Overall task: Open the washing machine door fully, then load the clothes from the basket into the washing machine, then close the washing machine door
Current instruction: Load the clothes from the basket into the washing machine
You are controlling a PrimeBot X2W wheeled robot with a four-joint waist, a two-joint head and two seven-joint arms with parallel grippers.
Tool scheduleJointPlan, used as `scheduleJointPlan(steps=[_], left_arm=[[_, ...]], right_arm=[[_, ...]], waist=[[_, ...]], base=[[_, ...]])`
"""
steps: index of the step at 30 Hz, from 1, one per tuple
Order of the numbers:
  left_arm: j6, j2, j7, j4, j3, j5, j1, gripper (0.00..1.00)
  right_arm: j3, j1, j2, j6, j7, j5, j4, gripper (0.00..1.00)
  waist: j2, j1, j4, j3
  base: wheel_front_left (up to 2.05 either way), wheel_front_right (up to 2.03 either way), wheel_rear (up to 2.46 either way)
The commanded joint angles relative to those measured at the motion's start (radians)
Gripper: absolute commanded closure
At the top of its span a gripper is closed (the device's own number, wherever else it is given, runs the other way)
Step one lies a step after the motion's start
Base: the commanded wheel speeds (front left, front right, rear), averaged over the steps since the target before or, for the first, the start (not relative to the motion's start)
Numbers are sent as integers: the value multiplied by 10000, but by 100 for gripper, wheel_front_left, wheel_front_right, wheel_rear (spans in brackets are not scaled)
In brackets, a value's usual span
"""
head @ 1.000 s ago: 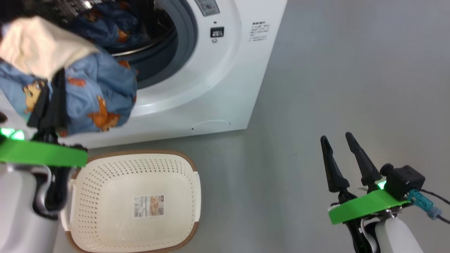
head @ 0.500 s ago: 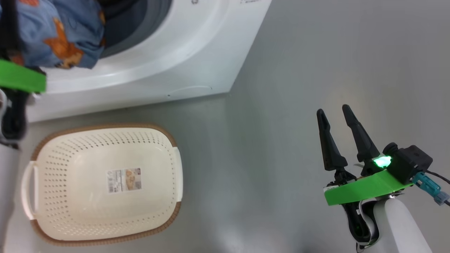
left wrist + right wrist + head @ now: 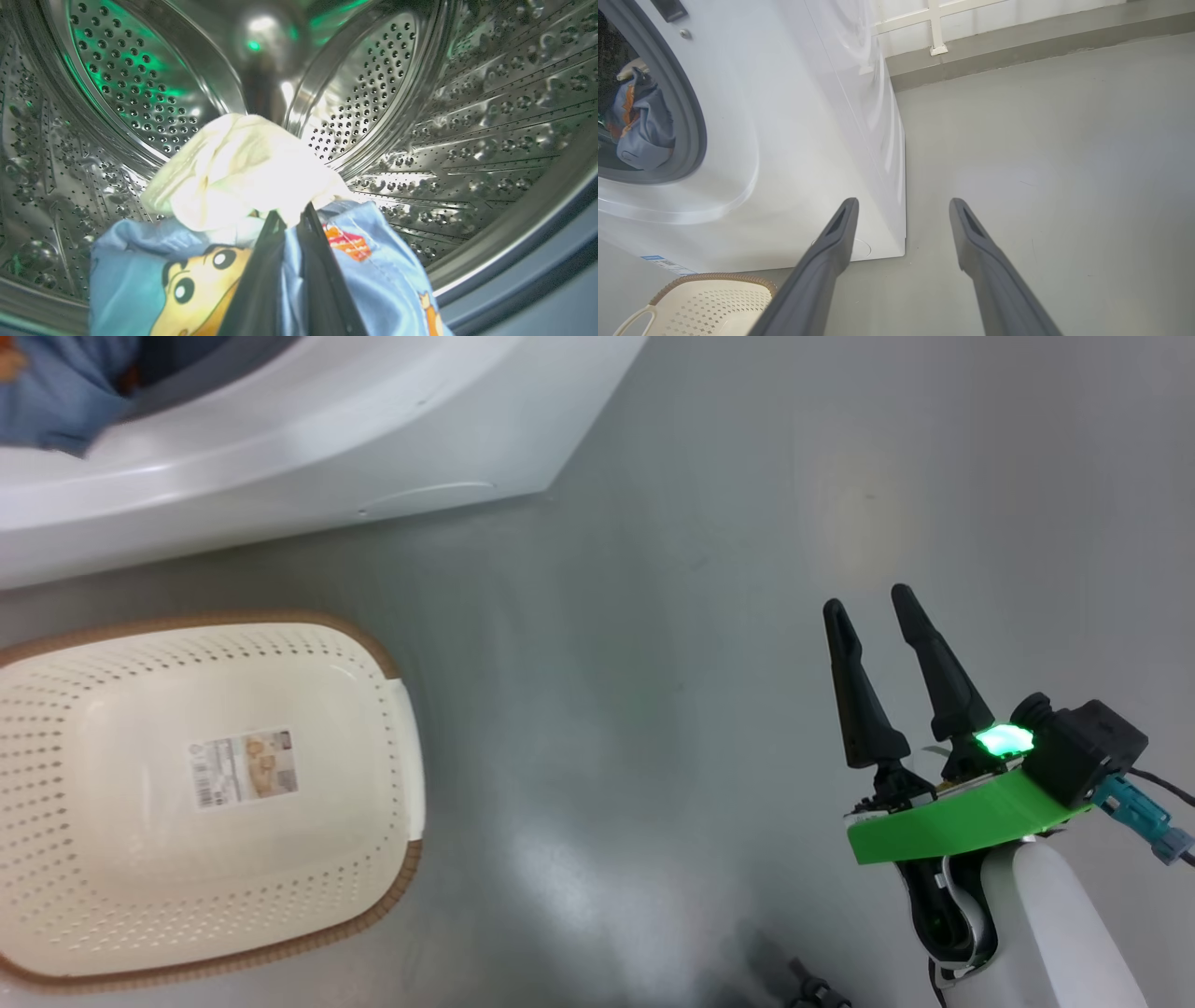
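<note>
the big white boxy front-loading washing machine [image 3: 808,116] stands ahead and to the left of the right pincer [image 3: 903,203], its round mouth unblocked, so the door-opening step looks done. its perforated steel drum [image 3: 444,116] curves all around the left pincer [image 3: 292,219], which reaches inside it. the small cream-white perforated plastic basket [image 3: 359,709] with a brown woven-look rim sits on the grey floor [image 3: 653,616], well to the left of the right pincer and near the machine's foot, with just a paper label [image 3: 243,767] on its bottom, so the load seems all lifted out. the light blue garment [image 3: 383,280] printed with orange cartoon figures bunches around the left pincer's fingers, and the plain cream cloth [image 3: 243,172] heaps just beyond their tips; whether either touches the drum wall i cannot tell. the left pincer's two dark fingers are pressed together, clamped on the blue garment. the right pincer hangs over bare floor, fingers spread apart, holding nothing. the step in hand reads as loading. the next move calls for the left pincer to part and drop the bundle deep enough that no fabric trails over the grey-blue rubber gasket [image 3: 693,130], then to back out clear so the washing machine door can be swung shut.
</note>
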Motion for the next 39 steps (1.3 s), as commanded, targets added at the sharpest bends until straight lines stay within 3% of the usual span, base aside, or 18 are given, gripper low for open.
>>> scheduleJointPlan(steps=[1,7,16,17,18,19,26,39], left_arm=[[-31,636,-87,42,124,23,-582,100],[-32,829,-322,340,46,212,-1618,100],[372,475,-387,222,2120,1173,-2220,100],[329,365,-388,324,2210,1245,-2120,76],[269,266,-388,602,2111,1333,-1985,12],[197,156,-365,953,1954,1342,-1893,0],[-22,-177,86,2157,880,1231,-1939,0],[-31,-25,-244,1553,-529,-229,-679,0]], right_arm=[[252,43,16,16,-48,188,-274,0],[332,95,16,16,-48,292,-333,0],[403,35,16,16,-48,429,-466,0],[416,31,16,16,-48,441,-459,0],[425,34,16,16,-48,449,-441,0],[431,41,16,16,-48,452,-418,0],[420,18,16,16,-48,455,-315,0],[363,-93,16,16,-48,293,-78,0]], waist=[[0,0,-387,388],[0,0,-581,605],[0,0,-771,833],[0,0,-770,820],[0,0,-761,791],[0,0,-749,756],[0,0,-614,531],[0,0,-218,-338]], base=[[0,0,0],[0,0,0],[0,0,0],[0,0,0],[0,0,0],[0,0,0],[0,0,0],[0,0,0]])
